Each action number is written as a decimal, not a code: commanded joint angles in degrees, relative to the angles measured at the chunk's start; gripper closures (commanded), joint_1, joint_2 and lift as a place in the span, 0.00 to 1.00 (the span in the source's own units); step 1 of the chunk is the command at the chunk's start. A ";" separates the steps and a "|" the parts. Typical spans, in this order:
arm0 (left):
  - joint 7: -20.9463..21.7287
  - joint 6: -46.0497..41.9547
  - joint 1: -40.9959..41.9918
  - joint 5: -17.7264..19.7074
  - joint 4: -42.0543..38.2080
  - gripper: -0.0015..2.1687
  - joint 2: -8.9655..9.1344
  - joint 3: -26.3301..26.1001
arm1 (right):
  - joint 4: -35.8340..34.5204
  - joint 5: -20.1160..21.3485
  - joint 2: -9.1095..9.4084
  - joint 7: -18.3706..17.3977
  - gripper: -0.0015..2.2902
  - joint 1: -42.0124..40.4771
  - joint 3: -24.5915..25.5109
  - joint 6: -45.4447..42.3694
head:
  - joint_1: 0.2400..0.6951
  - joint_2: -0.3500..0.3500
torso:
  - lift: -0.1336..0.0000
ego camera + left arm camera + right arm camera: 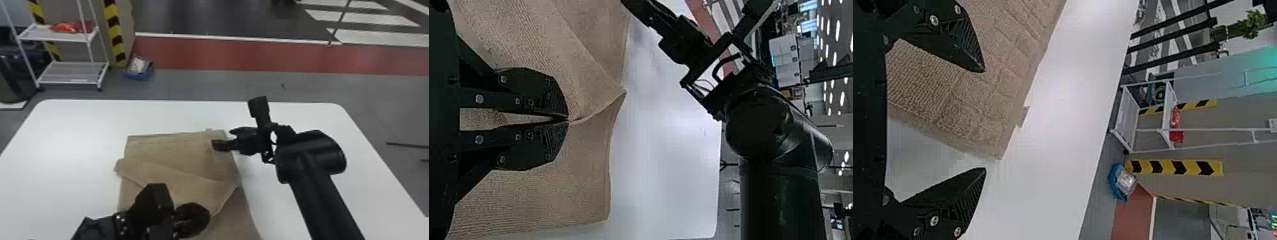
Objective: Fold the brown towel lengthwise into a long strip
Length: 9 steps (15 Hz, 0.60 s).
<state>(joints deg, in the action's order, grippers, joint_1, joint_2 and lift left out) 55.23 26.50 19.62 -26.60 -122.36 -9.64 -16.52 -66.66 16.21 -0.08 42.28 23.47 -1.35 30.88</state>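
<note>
The brown towel (178, 153) lies on the white table, a loose fold running across its middle. Over its near part is my left gripper (204, 220); in the left wrist view this gripper (568, 120) is shut on a ridge of the towel (584, 165). At the towel's far right corner is my right gripper (220, 138). In the right wrist view the right gripper (985, 120) stands open, its fingers on either side of the towel's corner (993, 135), not closed on it. A small tag sticks out from the towel's edge there.
The white table (79, 127) extends around the towel on the left, right and far sides. Beyond it on the floor stand a white shelf cart (70, 71) and a blue bin (139, 68). The right forearm reaches over the table's right part.
</note>
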 commanded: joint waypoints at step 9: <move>0.31 0.18 -2.57 1.20 1.78 0.47 -1.09 -1.85 | 1.36 3.83 0.14 -0.71 0.75 0.79 -0.32 -0.16 | 1.00 0.30 | 0.13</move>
<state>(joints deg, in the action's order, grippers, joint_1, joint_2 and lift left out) 55.57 26.68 17.13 -25.39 -120.62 -10.70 -18.33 -65.66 19.79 -0.09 41.59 24.12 -1.69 30.71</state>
